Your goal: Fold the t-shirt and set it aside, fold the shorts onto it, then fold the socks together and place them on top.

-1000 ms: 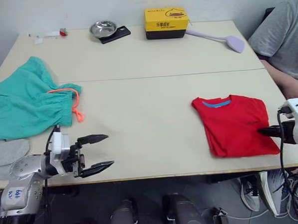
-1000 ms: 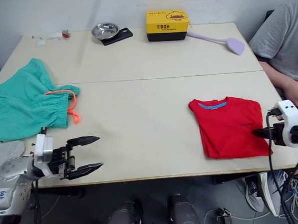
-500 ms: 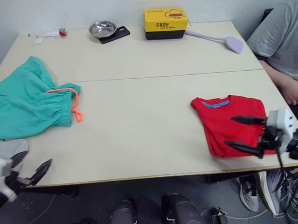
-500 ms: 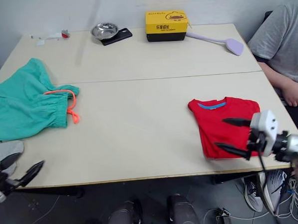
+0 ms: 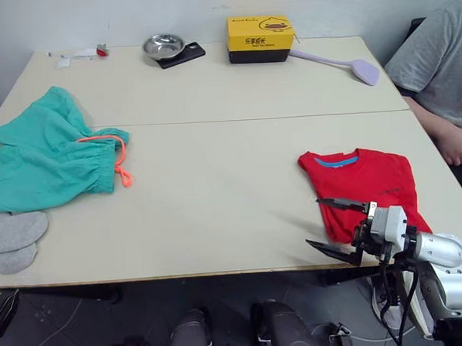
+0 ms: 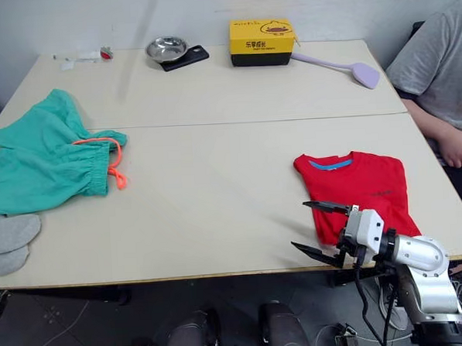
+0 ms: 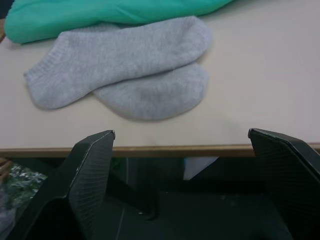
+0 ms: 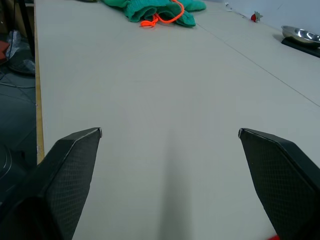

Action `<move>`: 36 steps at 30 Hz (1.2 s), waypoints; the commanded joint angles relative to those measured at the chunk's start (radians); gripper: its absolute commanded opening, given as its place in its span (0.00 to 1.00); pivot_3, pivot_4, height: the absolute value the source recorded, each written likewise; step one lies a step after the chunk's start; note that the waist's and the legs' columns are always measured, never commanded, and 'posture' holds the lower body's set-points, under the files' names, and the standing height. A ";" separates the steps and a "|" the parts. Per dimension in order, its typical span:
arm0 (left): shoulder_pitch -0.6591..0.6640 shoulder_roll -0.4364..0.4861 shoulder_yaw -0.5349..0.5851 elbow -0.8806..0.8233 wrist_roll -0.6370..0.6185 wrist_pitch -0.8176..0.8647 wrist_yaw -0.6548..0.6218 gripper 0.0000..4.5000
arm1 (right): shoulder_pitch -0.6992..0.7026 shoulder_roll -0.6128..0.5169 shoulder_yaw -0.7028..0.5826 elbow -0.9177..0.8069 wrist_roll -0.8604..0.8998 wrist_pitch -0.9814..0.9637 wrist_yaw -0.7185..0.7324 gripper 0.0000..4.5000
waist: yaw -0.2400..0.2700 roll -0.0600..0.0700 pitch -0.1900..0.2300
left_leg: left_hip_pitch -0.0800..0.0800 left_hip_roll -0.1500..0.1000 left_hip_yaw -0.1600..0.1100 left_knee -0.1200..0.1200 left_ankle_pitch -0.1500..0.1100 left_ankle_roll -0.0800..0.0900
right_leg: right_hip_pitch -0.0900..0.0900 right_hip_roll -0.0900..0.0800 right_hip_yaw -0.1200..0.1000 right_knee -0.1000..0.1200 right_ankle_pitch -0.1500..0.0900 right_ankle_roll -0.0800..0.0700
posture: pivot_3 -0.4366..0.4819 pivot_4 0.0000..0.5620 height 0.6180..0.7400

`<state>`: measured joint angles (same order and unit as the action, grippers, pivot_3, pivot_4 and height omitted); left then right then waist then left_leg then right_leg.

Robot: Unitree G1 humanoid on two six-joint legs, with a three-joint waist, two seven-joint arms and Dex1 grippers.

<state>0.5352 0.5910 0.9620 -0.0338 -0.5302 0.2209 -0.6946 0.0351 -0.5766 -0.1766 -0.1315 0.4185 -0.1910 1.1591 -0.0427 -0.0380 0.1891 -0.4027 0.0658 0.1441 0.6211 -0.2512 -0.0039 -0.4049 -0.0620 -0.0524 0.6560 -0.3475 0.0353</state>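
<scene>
On the pale tabletop (image 5: 216,181) the folded t-shirt (image 5: 363,189) lies near the right edge; shorts (image 5: 44,159) and socks (image 5: 13,239) at the left edge. Right gripper (image 5: 338,228) wide open, empty; left gripper (image 7: 182,145) open, empty. Judged next: the shorts, needing a reach leftward

t-shirt (image 5: 365,191) right | shorts (image 5: 41,163) left | socks (image 5: 13,239) before shorts

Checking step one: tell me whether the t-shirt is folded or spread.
Folded: the t-shirt lies as a compact rectangle, no sleeves sticking out, blue neck band on top.
</scene>
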 commanded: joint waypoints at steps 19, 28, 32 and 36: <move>-0.489 0.350 -0.439 0.149 0.166 0.053 -0.098 1.00 | -0.056 -0.020 -0.019 -0.274 0.007 0.254 -0.319 0.99 | 0.024 0.014 0.006 | -0.003 -0.019 -0.054 -0.008 0.022 0.003 | 0.028 -0.018 -0.059 -0.003 -0.006 0.005 | 0.48 0.27 1.00; -0.930 0.421 -0.796 0.603 0.430 -0.200 -0.238 1.00 | 0.038 -0.046 -0.088 -0.292 0.074 0.244 -0.263 0.99 | 0.052 0.013 0.006 | -0.003 -0.017 -0.048 -0.010 0.021 -0.001 | 0.026 -0.018 -0.055 -0.005 -0.004 0.002 | 0.48 0.27 1.00; -1.155 0.355 -0.908 0.819 0.522 -0.280 -0.234 1.00 | 0.065 -0.047 -0.095 -0.311 0.080 0.251 -0.269 0.99 | 0.050 0.012 0.006 | -0.004 -0.017 -0.045 -0.009 0.021 0.002 | 0.024 -0.016 -0.054 -0.003 -0.004 0.004 | 0.48 0.27 1.00; -1.279 0.310 -0.973 0.991 0.587 -0.345 -0.224 0.91 | 0.080 -0.038 -0.095 -0.328 0.075 0.252 -0.292 1.00 | 0.038 0.011 0.006 | -0.002 -0.017 -0.041 -0.007 0.021 0.002 | 0.024 -0.016 -0.051 0.000 -0.005 0.005 | 0.48 0.27 1.00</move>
<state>-0.7148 0.9022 0.0057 0.8931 0.0212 -0.0943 -0.9308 0.1104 -0.6151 -0.2483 -0.4124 0.4755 0.0677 0.8793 -0.0046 -0.0271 0.1948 -0.4035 0.0490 0.1038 0.6143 -0.2297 -0.0016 -0.3814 -0.0776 -0.1031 0.6570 -0.3521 0.0400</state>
